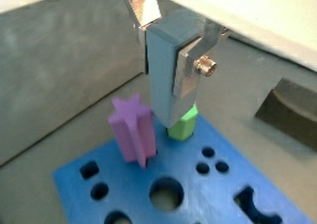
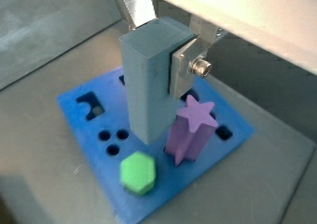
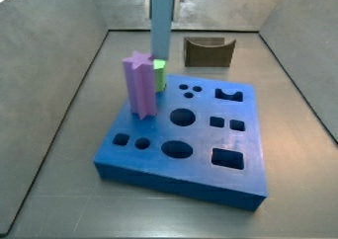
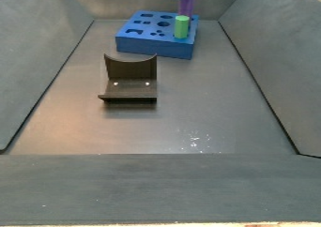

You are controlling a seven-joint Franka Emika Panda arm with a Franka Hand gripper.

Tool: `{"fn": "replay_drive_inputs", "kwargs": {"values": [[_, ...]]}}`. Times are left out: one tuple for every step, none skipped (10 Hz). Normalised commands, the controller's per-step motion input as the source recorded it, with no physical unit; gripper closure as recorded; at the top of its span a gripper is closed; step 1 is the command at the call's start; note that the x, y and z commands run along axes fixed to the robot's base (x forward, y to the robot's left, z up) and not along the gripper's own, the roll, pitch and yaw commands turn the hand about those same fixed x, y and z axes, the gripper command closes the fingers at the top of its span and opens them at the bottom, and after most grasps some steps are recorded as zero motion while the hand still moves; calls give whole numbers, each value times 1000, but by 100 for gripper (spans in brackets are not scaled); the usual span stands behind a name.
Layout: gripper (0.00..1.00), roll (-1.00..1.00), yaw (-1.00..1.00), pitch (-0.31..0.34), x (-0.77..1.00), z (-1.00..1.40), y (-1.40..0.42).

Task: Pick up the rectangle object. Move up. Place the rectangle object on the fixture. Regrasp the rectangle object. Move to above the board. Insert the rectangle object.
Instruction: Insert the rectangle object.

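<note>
The rectangle object (image 1: 165, 80) is a steel-blue bar hanging upright, and my gripper (image 1: 169, 44) is shut on its upper part. Both wrist views show silver fingers (image 2: 186, 63) pressed against its sides. In a side view the bar (image 3: 161, 26) comes down from the top edge, its lower end just above the far left part of the blue board (image 3: 199, 144), beside the purple star post (image 3: 138, 83) and the green peg (image 3: 160, 75). The dark fixture (image 3: 208, 51) stands on the floor beyond the board, with nothing in it (image 4: 129, 81).
Grey sloped walls (image 3: 53, 95) close in the floor on all sides. The board (image 4: 141, 38) has several cut-out holes, round, square and others. The star post (image 2: 191, 130) and the green peg (image 2: 139, 175) stand close to the bar's lower end.
</note>
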Motion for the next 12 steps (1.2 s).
{"fn": "replay_drive_inputs", "kwargs": {"values": [[100,0,194,-34,677,-369,-643],[100,0,0,0,780,-217,-574],[100,80,-94,200,406,0,-63],[100,174,-409,151,460,-51,-211],[100,46,-1000,0,0,-146,0],[100,14,-1000,0,0,-191,0],[100,0,-1000,0,0,-246,0],[100,0,-1000,0,0,-334,0],[100,0,-526,-91,303,-369,-386],[100,0,186,-314,89,-223,-340],[100,0,249,-166,334,-240,-463],[100,0,31,-157,451,-469,-957]]}}
